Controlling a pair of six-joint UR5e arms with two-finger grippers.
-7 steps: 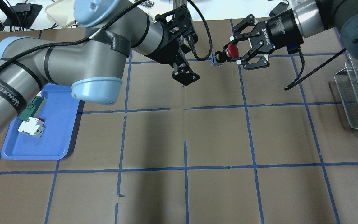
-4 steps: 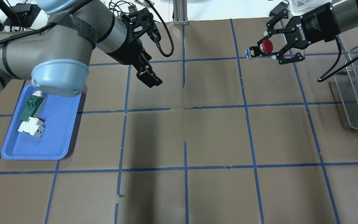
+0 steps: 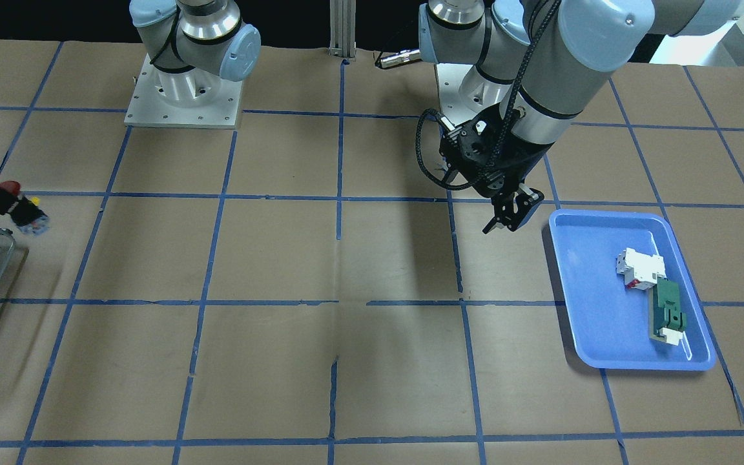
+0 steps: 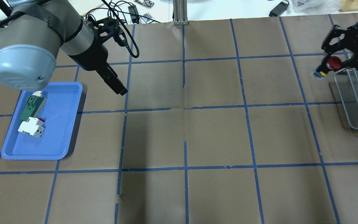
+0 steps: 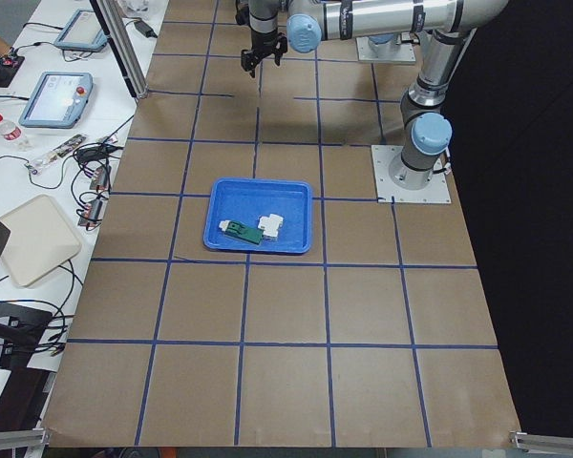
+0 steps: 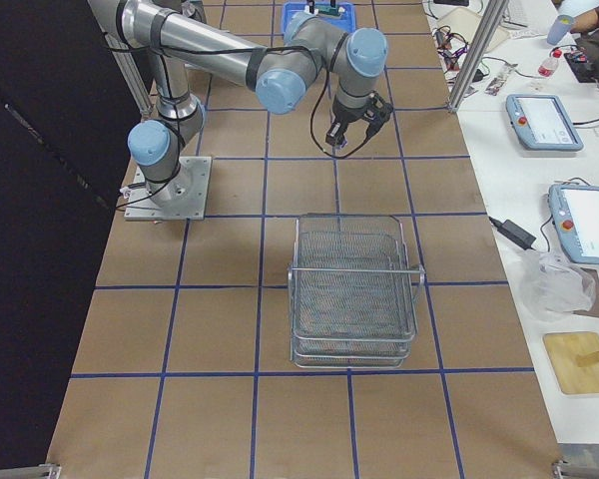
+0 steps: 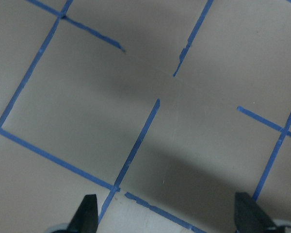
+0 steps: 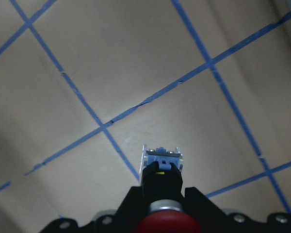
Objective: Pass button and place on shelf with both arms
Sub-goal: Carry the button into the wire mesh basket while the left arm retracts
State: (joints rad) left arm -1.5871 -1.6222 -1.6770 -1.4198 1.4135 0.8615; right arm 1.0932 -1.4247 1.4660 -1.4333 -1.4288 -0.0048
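The button [image 4: 330,65], with red cap, yellow ring and dark body, is held in the air in my right gripper [image 4: 328,67], which is shut on it just left of the shelf's far corner. The button also shows in the right wrist view [image 8: 162,160] and at the left edge of the front-facing view [image 3: 26,208]. The shelf [image 4: 357,102] is a silvery wire-mesh rack at the table's right edge, seen whole in the exterior right view [image 6: 354,289]. My left gripper [image 4: 120,89] is open and empty above the table, right of the blue tray; its fingertips [image 7: 89,213] stand wide apart.
A blue plastic tray [image 4: 54,146] at the left holds a green-and-white flat part [image 4: 31,106] and a white-and-red block [image 4: 29,128]. The table is brown paper with a blue tape grid. Cables and a metal post stand beyond the far edge.
My right gripper has carried the button to the right, from mid-table to the shelf's edge. My left arm has drawn back to the left, toward the blue tray.
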